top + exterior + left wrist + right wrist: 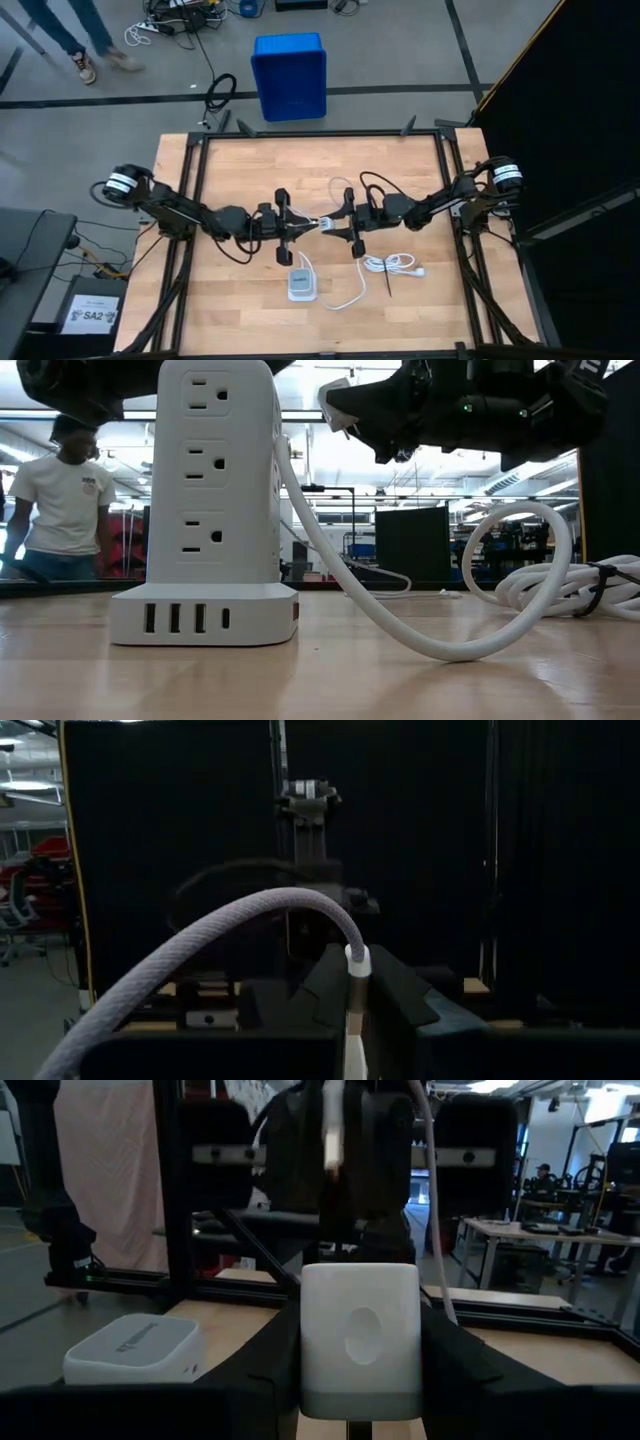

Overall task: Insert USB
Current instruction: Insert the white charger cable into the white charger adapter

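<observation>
USB cable [210, 935], a braided whitish-grey lead, is pinched at its white plug end [356, 985] by the left gripper [300, 229], whose fingers are closed tight on the plug; the rest of the lead arches away from the plug toward that arm's wrist. Opposite it, the right gripper [338, 222] holds the small white charger block [359, 1338] between partly closed fingers, with the block's face turned toward the left arm; the two grippers meet above the middle of the wooden table [240, 310], almost tip to tip in the high view.

Judging by that, the pick-up of both parts is done and the mating is what remains; the plug and the block look lined up and near each other, but whether the plug has entered a port I cannot tell, since no view shows the port itself; I would call the task past halfway, at the alignment or early insertion stage.

Both arms reach inward from the table's two sides, stretched well above the tabletop and nearly level, wrists facing each other. Below them on the table stands a white power-strip tower [212, 510] with outlets and USB ports, its thick white cord [420, 630] curving off toward a coiled bundle tied with a black strap [595, 590]; none of these are touched. A person in a white T-shirt [70, 500] stands in the room behind.
</observation>
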You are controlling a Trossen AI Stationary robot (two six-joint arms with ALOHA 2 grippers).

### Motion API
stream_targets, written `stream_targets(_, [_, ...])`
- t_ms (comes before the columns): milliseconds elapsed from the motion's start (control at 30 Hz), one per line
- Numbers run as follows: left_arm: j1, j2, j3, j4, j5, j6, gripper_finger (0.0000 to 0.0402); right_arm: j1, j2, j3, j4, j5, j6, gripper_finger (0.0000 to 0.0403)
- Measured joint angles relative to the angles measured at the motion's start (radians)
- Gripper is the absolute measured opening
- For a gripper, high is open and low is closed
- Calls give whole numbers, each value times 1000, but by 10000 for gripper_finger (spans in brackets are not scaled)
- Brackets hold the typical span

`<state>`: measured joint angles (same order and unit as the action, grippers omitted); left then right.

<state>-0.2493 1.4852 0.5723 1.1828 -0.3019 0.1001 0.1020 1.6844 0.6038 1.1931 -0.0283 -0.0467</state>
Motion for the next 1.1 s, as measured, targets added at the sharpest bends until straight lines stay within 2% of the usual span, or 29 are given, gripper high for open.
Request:
stream_targets(333, [25,113,60,5,-23,-5,3,0,0,1,-12,1,2,113])
stream_targets(1100, [-8,110,60,39,-97,54,3,12,0,0,14,1,4,113])
